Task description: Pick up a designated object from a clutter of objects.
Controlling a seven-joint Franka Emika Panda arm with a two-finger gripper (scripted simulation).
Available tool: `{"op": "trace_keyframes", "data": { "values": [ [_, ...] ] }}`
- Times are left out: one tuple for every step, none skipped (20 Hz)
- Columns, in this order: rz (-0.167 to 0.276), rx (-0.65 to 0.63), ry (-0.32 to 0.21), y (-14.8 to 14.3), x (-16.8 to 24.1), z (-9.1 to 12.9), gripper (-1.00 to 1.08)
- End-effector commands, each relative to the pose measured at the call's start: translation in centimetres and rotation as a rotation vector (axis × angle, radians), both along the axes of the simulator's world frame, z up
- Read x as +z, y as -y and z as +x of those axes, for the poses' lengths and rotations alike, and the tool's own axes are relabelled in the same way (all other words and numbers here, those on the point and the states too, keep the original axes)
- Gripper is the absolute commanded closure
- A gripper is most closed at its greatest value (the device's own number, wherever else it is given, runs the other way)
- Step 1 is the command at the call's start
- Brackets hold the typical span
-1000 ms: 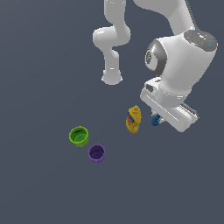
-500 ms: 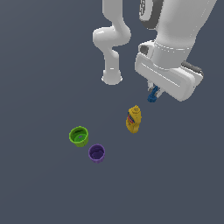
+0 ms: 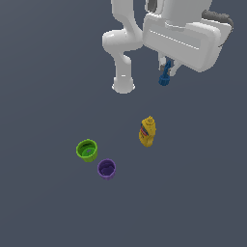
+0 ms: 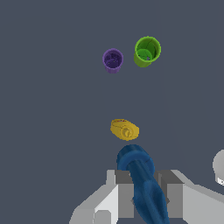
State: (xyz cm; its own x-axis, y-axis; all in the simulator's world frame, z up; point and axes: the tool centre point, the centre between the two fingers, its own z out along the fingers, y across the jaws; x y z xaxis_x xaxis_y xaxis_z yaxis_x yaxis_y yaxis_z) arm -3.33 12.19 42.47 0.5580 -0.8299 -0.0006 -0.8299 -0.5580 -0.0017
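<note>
fingers (image 4: 124, 197) of your white gripper (image 3: 166, 67) closed on small dark-blue knobby elongated item (image 3: 164, 77), held high above floor, narrower end hidden. yellow mustard bottle with red-blue label (image 3: 147, 131) stands below, well apart. green cup (image 3: 87, 150) and purple cup (image 3: 106, 169) sit near each other, toward exterior view's left.

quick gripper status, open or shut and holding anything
Gripper: shut on the dark-blue knobby item, which hangs from it above the floor in the exterior view.
</note>
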Motion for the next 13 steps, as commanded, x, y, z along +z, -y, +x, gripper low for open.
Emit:
{"op": "trace_keyframes", "data": {
  "values": [
    [0.0,0.0,-0.001,0.5,1.6,-0.5,1.08],
    [0.0,0.0,-0.001,0.7,2.1,-0.7,1.08],
    [0.0,0.0,-0.001,0.8,2.6,-0.8,1.08],
    [0.0,0.0,-0.001,1.0,3.0,-0.9,1.08],
    [-0.001,0.0,-0.001,1.1,3.4,-1.0,1.08],
    [-0.001,0.0,-0.001,1.2,3.7,-1.1,1.08],
    [-0.001,0.0,-0.001,1.3,4.0,-1.1,1.08],
    [-0.001,0.0,-0.001,1.3,4.2,-1.2,1.08],
    [-0.001,0.0,-0.001,1.4,4.3,-1.2,1.08],
    [-0.001,0.0,-0.001,1.4,4.4,-1.2,1.08],
    [-0.001,0.0,-0.001,1.4,4.5,-1.2,1.08],
    [-0.001,0.0,-0.001,1.4,4.4,-1.2,1.08],
    [-0.001,0.0,-0.001,1.4,4.4,-1.1,1.08]
  ]
}}
